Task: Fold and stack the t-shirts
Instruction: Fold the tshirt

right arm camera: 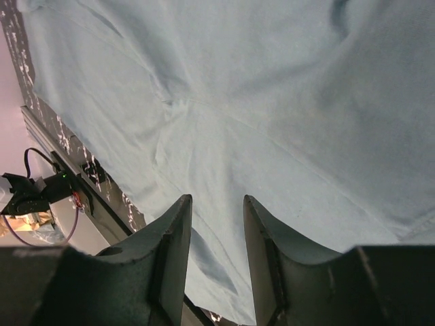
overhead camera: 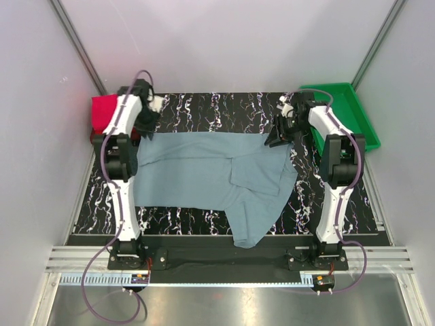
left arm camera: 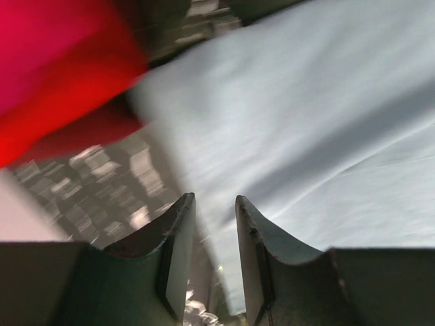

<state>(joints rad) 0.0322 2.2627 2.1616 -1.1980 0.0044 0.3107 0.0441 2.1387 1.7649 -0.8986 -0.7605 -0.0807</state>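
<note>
Black marbled tabletop (overhead camera: 183, 112) carries the grey-blue t-shirt (overhead camera: 197, 170), spread wide with one part reaching the near edge. Both arms rise from their bases and bend over the shirt's far corners. The left hand (overhead camera: 145, 122) hovers beside the folded pink and red t-shirts (overhead camera: 103, 114), fingers slightly parted, holding nothing. The right hand (overhead camera: 279, 136), near the green tray (overhead camera: 343, 115), is likewise parted and empty.
</note>
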